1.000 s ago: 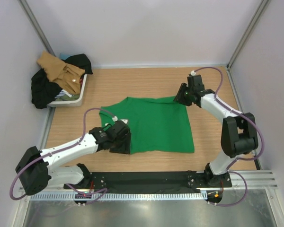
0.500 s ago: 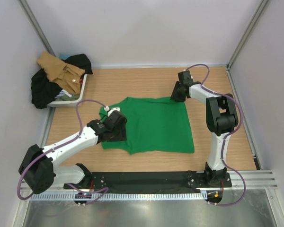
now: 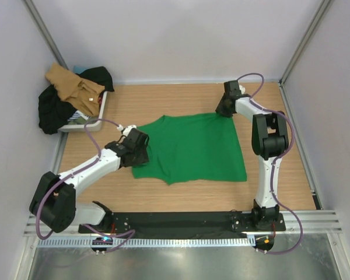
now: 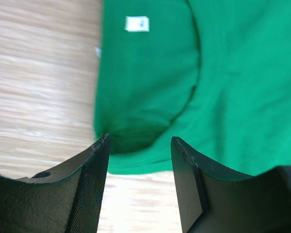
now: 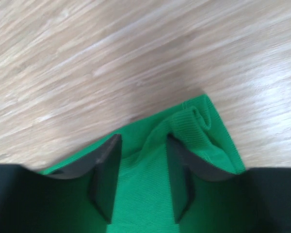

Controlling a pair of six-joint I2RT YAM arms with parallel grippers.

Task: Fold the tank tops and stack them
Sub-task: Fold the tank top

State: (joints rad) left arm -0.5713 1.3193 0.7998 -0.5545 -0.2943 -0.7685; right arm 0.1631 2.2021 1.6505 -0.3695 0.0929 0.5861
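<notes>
The green tank top (image 3: 192, 149) lies spread flat on the wooden table. My left gripper (image 3: 137, 146) is at its left edge. In the left wrist view the left gripper (image 4: 138, 143) is open, with the cloth's neckline and a white label (image 4: 137, 23) just ahead of the tips. My right gripper (image 3: 224, 108) is at the cloth's far right corner. In the right wrist view the right gripper (image 5: 143, 158) has its jaws apart, pressed down astride a rumpled fold of green cloth (image 5: 199, 131). The tan tank top (image 3: 70, 81) lies on a clothes pile at the far left.
A white tray (image 3: 96, 119) at the far left holds the pile, with black garments (image 3: 52, 108) spilling over its side. Grey walls close the table in at the left, back and right. A black rail runs along the near edge.
The green tank top has shifted towards the far right. My left gripper moved back and left to the cloth's edge; my right gripper moved to the far corner.
</notes>
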